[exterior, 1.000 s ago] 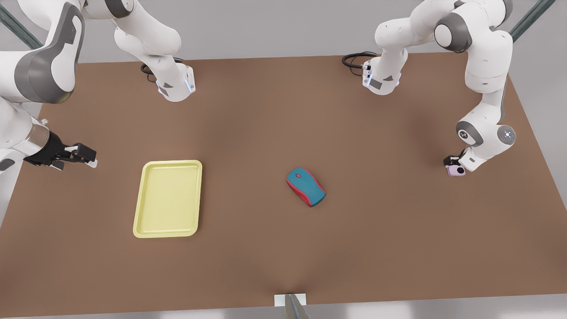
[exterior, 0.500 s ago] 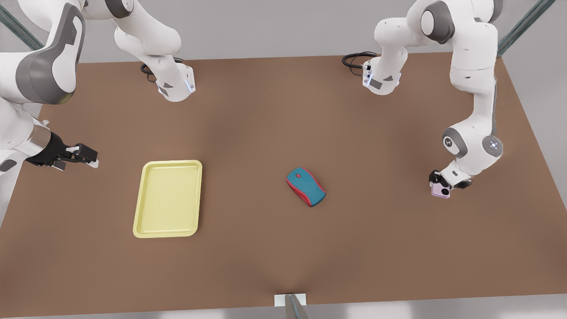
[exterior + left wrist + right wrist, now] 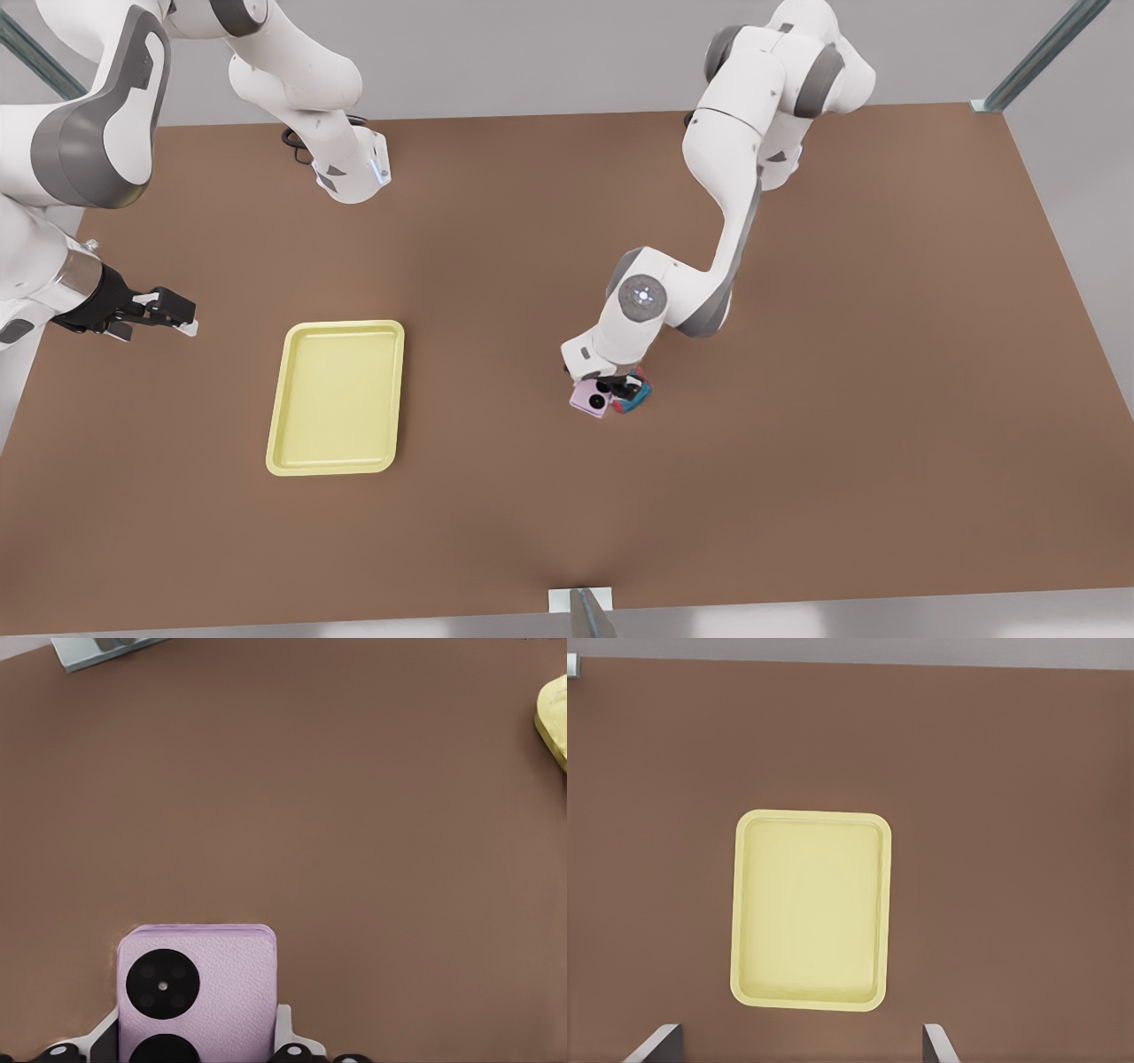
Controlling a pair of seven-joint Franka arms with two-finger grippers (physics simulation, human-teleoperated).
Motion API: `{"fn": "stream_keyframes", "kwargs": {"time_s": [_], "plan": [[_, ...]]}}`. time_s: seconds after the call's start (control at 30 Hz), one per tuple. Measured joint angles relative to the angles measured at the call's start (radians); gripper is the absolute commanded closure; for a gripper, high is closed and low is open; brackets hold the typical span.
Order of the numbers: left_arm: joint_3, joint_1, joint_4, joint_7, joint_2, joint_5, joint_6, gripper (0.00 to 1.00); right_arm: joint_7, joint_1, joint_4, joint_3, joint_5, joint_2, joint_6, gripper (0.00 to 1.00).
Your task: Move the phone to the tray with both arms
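Between the fingers of the left gripper (image 3: 611, 390) the phone (image 3: 591, 397) is being clamped, lens side facing up, just above the middle of the table (image 3: 797, 461); in the left wrist view the phone (image 3: 197, 992) is sticking out from the gripper with its two round black lenses showing and the brown tabletop passing beneath it. That gripper is hanging directly over the mouse (image 3: 636, 399), whose teal-and-red end is peeking out at the gripper's side toward the front view's right, so the mouse is lying right under the carried phone. The left arm is reaching down from its base at the far edge, elbow bent, wrist pointing at the table. The tray (image 3: 337, 397) is sitting flat and bare well apart from the phone, toward the front view's left, with open table between them; a corner of it (image 3: 554, 718) is showing at the edge of the left wrist view. The right gripper (image 3: 168, 312) is waiting near the table's edge at the front view's left, beside the tray but not over it, its fingers spread apart and holding nothing; the right wrist view is looking at the whole tray (image 3: 811, 908) between the two fingertips (image 3: 656, 1043).
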Motion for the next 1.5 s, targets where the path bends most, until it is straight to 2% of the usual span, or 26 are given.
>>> {"fn": "stream_keyframes", "kwargs": {"time_s": [0.1, 0.33, 0.47, 0.5, 0.57, 0.73, 0.83, 0.9, 1.0, 1.03, 1.1, 1.13, 1.23, 1.33, 1.4, 1.5], "plan": [[-0.056, -0.018, 0.117, -0.199, 0.078, -0.002, -0.024, 0.28, 0.0, 0.0, 0.0, 0.0, 0.0, 0.001, 0.001, 0.0], [-0.074, -0.124, 0.157, -0.518, 0.214, 0.092, 0.136, 0.28, 0.0, -0.001, -0.001, 0.0, 0.0, 0.003, 0.002, 0.0], [-0.074, -0.142, 0.235, -0.632, 0.29, 0.106, 0.204, 0.27, 0.0, -0.001, -0.001, 0.0, 0.0, 0.004, 0.003, 0.0], [-0.074, -0.146, 0.249, -0.655, 0.304, 0.108, 0.215, 0.24, 0.0, -0.001, -0.002, 0.0, 0.0, 0.004, 0.003, 0.0], [-0.074, -0.151, 0.257, -0.687, 0.323, 0.125, 0.237, 0.0, 0.0, -0.001, -0.002, 0.0, 0.0, 0.005, 0.003, 0.0], [-0.073, -0.153, 0.256, -0.746, 0.325, 0.154, 0.268, 0.0, 0.0, -0.002, -0.001, 0.0, 0.0, 0.001, 0.002, 0.0], [-0.07, -0.068, 0.251, -0.735, 0.225, 0.113, 0.132, 0.0, 0.0, -0.001, 0.001, -0.001, -0.001, -0.003, 0.001, 0.0], [-0.062, 0.095, 0.25, -0.694, 0.096, 0.07, -0.048, 0.0, 0.0, -0.001, 0.001, -0.002, -0.002, -0.006, -0.005, 0.0], [0.099, 0.246, 0.243, -0.602, -0.083, 0.05, -0.323, 0.0, -0.001, -0.006, -0.019, -0.003, -0.012, -0.004, -0.017, 0.0], [0.075, 0.315, 0.202, -0.57, -0.171, 0.074, -0.396, 0.0, -0.001, -0.005, -0.034, 0.004, -0.01, -0.004, -0.019, 0.0], [-0.14, 0.535, 0.1, -0.511, -0.362, 0.182, -0.509, 0.0, 0.001, 0.062, -0.061, -0.01, -0.008, -0.005, -0.022, 0.0], [-0.2, 0.623, 0.034, -0.479, -0.462, 0.225, -0.552, 0.0, 0.005, 0.131, -0.068, -0.037, -0.006, -0.001, -0.017, 0.0], [-0.255, 0.776, -0.078, -0.385, -0.64, 0.305, -0.638, 0.0, 0.027, 0.274, -0.113, -0.061, 0.009, 0.039, 0.018, 0.0], [-0.261, 0.805, -0.125, -0.305, -0.675, 0.34, -0.682, 0.0, 0.08, 0.433, -0.19, -0.066, 0.023, 0.08, 0.11, 0.0], [-0.261, 0.794, -0.098, -0.26, -0.624, 0.351, -0.702, 0.0, 0.134, 0.531, -0.183, -0.064, 0.027, 0.149, 0.18, 0.0], [-0.261, 0.772, -0.058, -0.2, -0.53, 0.357, -0.717, 0.0, 0.221, 0.588, -0.12, -0.059, 0.03, 0.284, 0.267, 0.0]]}}
